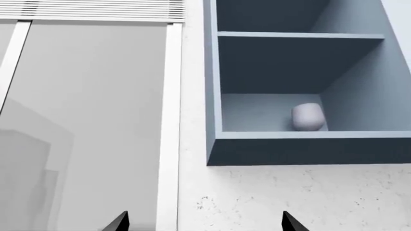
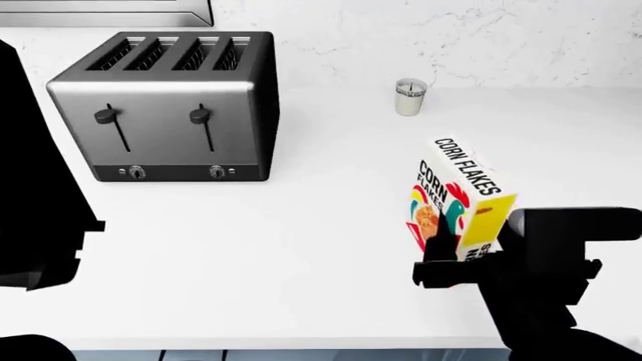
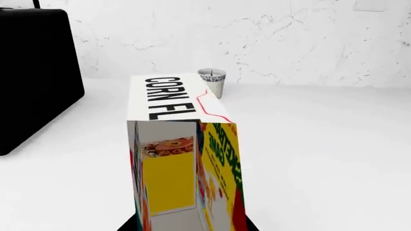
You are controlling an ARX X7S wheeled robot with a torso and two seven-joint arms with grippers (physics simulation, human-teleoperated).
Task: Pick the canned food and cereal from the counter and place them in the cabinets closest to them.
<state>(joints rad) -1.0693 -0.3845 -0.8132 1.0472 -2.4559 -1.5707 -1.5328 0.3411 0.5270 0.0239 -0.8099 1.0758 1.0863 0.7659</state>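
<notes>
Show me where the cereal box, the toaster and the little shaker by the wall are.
cereal box [image 2: 456, 197]: head view, on its printed front face.
toaster [image 2: 171, 113]: head view, on its steel front between the two levers.
shaker [image 2: 410, 98]: head view, on its cream side below the silvery top.

On the counter [image 2: 251, 256], toaster [image 2: 171, 105] left of cereal [image 2: 456, 199], shaker [image 2: 410, 96] behind.

The toaster [image 2: 165, 105] has a brushed metal shell with a soft sheen and dark matt levers. The desk [image 2: 251, 248] beneath it is smooth, plain white and nearly matt. Right of the toaster, the cereal [image 2: 456, 197] is printed cardboard with a slight gloss. Behind it, the small shaker [image 2: 410, 96] has a silvery metallic top. The wall [image 2: 452, 37] looks like white, faintly veined stone. The cabinet [image 1: 301, 86] is matt blue-grey, painted smooth.
</notes>
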